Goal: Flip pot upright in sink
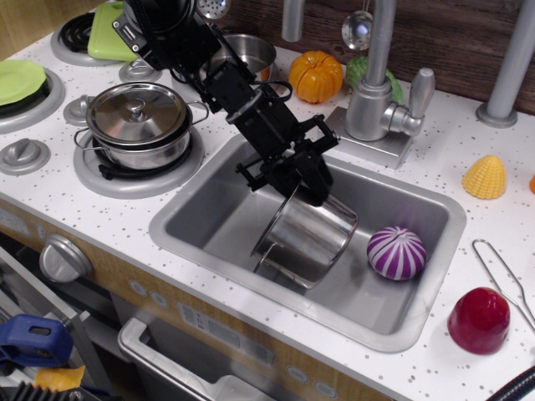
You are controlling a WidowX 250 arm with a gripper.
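Note:
The shiny steel pot (305,238) lies tilted in the middle of the grey sink (213,221). Its lower edge rests on the basin floor and its upper edge is raised toward the back right. A thin wire handle shows at its lower left. My black gripper (308,190) reaches down from the upper left and sits on the pot's raised upper edge. Its fingers are drawn close together and look shut on that edge. I cannot see which end of the pot is the open mouth.
A purple striped ball (396,252) lies in the sink just right of the pot. The faucet (380,92) stands behind the sink. A lidded steel pot (138,121) sits on the burner to the left. A red object (478,320) and a yellow shell (485,177) lie on the right counter.

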